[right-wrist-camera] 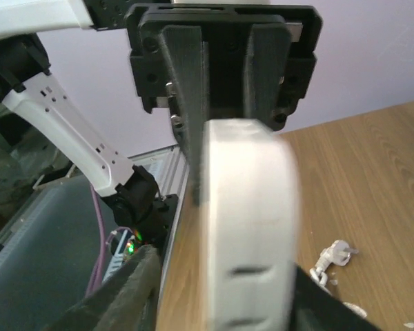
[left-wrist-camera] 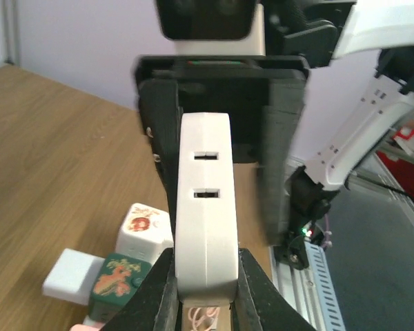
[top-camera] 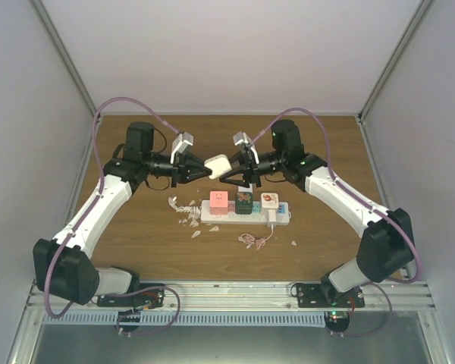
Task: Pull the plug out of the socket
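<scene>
On the near part of the wooden table point(top-camera: 136, 243), closest to my bases, lie loose items. A pinkish tangle of cord point(top-camera: 254, 240) and a white scrap point(top-camera: 294, 243) sit just in front of the socket. More white scraps point(top-camera: 185, 206) lie off its left end.

The socket point(top-camera: 246, 219) lies flat on the table with its long side across my front, roughly midway between my two arms. Three cubes stand in it: a pink cube point(top-camera: 218, 199) toward the left, a dark green cube point(top-camera: 245, 202) in the middle, and a white cube point(top-camera: 269, 200) with a red picture toward the right. Pastel faces show between them.

Beyond the socket and raised clear of the table is the white plug point(top-camera: 218, 164). It is apart from the socket.

My left gripper point(top-camera: 202, 171) is clamped on one end of the plug. In the left wrist view both fingers point(left-wrist-camera: 259, 296) press its sides, and two narrow slots show on its edge.

My right gripper point(top-camera: 232, 172) meets the plug from the opposite end, jaws standing either side of it. The left wrist view shows a gap between one finger and the plug, so I record this gripper as spread, not clamping. The right wrist view is blurred at the plug and settles nothing further.
</scene>
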Controlling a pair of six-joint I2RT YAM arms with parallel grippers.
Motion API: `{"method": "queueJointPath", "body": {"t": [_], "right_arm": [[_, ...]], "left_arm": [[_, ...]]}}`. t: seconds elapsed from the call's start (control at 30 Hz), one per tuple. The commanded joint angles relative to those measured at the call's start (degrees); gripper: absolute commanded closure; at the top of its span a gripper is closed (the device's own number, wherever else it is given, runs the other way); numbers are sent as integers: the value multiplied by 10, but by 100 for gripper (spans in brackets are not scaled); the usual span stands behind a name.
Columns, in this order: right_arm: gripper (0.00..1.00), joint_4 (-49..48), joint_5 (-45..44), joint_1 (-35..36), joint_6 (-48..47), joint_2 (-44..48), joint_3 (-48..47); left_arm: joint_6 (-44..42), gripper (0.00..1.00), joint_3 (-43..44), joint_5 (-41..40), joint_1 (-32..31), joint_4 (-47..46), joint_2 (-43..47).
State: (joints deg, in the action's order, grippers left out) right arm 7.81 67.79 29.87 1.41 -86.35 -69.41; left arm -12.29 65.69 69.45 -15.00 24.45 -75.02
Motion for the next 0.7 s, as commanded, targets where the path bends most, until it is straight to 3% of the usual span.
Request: {"method": "queueJointPath", "body": {"t": [0.0, 0.1, 0.17, 0.5, 0.67], "right_arm": [[47, 39, -15, -10, -56, 3, -10], [24, 59, -50, -24, -93, 9, -11], [15, 71, -72, -33, -117, 11, -6], [4, 107, -194, -61, -250, 51, 48], [2, 114, -225, -62, -290, 63, 81]], "left_arm": [[13, 100, -3, -1, 42, -47, -16], [19, 100, -11, 6, 84, -51, -32], [16, 100, -14, 19, 112, -45, -48], [2, 100, -11, -92, 240, -11, -160], [-13, 100, 51, -119, 295, 25, -273]]}}
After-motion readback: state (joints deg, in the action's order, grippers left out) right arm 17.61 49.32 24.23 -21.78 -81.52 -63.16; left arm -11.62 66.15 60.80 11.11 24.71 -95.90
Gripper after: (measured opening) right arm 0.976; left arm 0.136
